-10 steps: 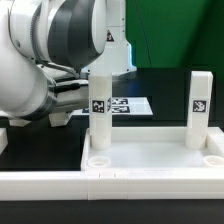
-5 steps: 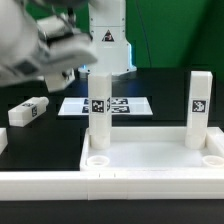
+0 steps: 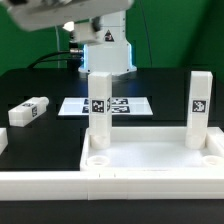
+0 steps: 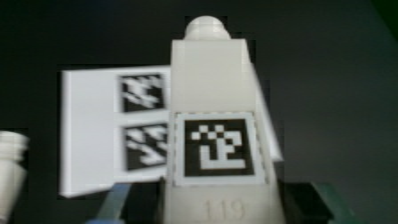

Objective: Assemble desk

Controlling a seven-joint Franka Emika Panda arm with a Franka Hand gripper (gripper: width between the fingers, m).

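The gripper (image 4: 217, 198) is part closed, its fingers (image 4: 125, 200) clamped on either side of a tagged leg (image 4: 214, 110), with the marker board (image 4: 116, 120) behind it. In the exterior view, the desk top (image 3: 150, 150) lies in front of that board with two upright legs (image 3: 100, 105) in its sockets. A loose leg (image 3: 28, 112) lies to the exterior view's left of the board.

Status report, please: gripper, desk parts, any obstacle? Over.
Gripper shut on a leg, held over the table. Desk top has two upright legs; one loose leg lies on the table. Nothing blocking seen.
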